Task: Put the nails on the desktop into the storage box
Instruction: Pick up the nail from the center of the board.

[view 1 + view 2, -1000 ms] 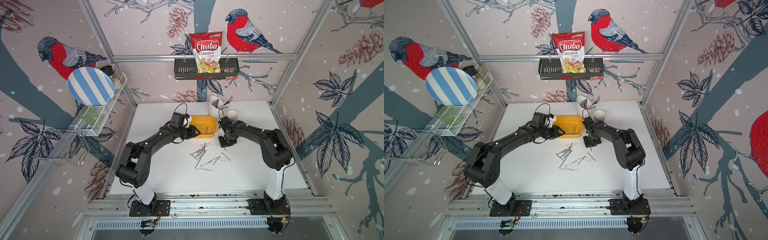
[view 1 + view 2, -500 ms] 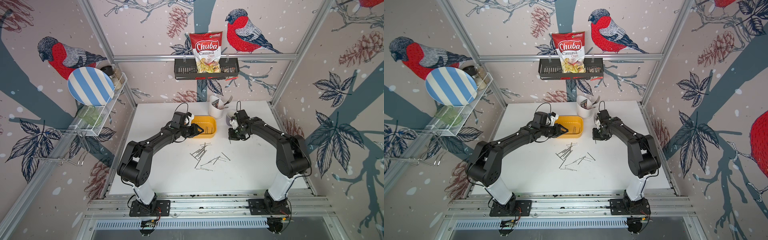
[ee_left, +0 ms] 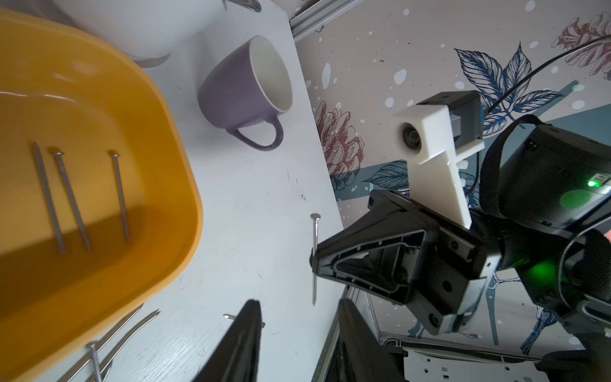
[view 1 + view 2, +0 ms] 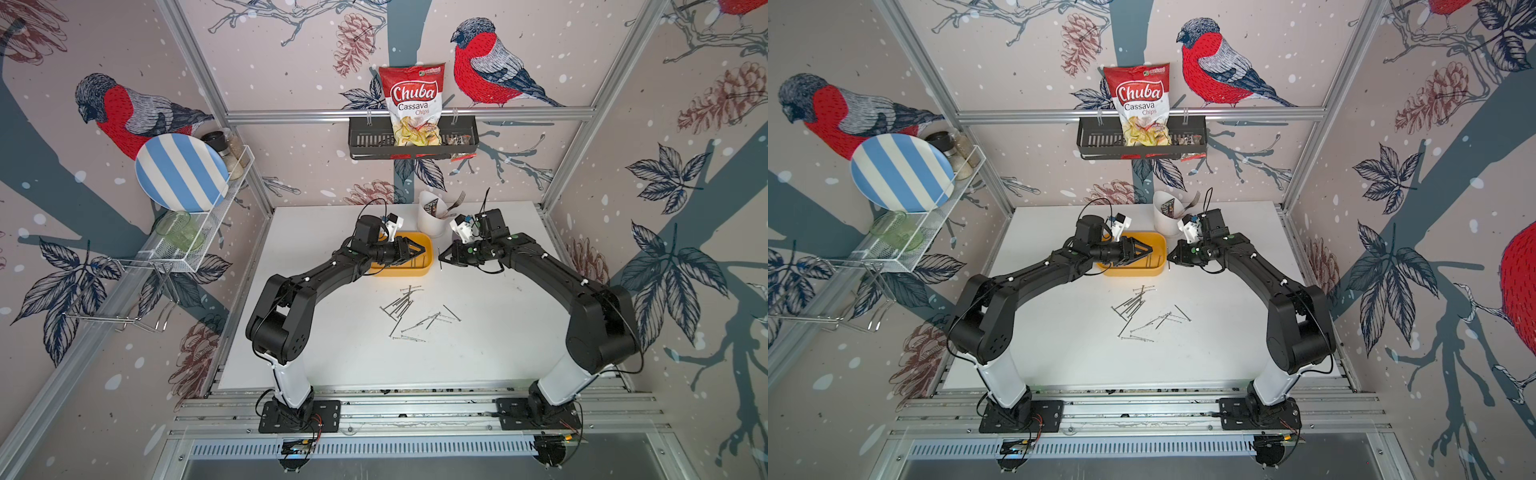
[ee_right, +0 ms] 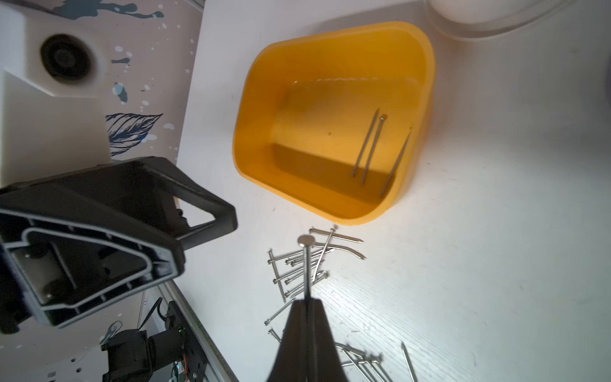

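Desktop layout, both top views: the storage box (image 4: pixel 399 272) stands close to the far edge of the desktop (image 4: pixel 498 345), about midway along it. One white cutlery holder (image 4: pixel 428 220) stands just behind its right end. The loose nails (image 4: pixel 409 309) lie in one scattered pile at the desktop's centre, near the box's near wall but apart from it. Bare surface runs from the pile to the near edge and out towards the left and right edges, where the two arms arch over it. The left gripper (image 4: pixel 420 249) overlaps the box's left end and middle. The right gripper (image 4: pixel 443 257) faces it from just beside the box's right wall, the tips near each other but apart. The pile overlaps too much for an exact count; it reads as roughly twenty.

Left wrist view: the storage box (image 3: pixel 190 205) holds three boxed nails (image 3: pixel 71 198), flat and nearly parallel. One purple mug (image 3: pixel 241 96) stands upright near the far edge, beside the box. The left gripper (image 3: pixel 299 307) has its fingers spread with nothing between them. Opposite, the right gripper (image 3: pixel 314 263) is clamped on one held nail (image 3: pixel 315 231), crosswise to its fingers.

Right wrist view: the right gripper (image 5: pixel 307 302) is closed on the held nail (image 5: pixel 306 264), whose shank projects past the fingertips to a flat head. The box's (image 5: pixel 426 82) open top is unobstructed, and the three boxed nails (image 5: pixel 373 148) lie along one side wall. The left gripper (image 5: pixel 206 239), its fingers apart, sits beside the box. The loose nails (image 5: pixel 291 268) lie beyond the held nail.
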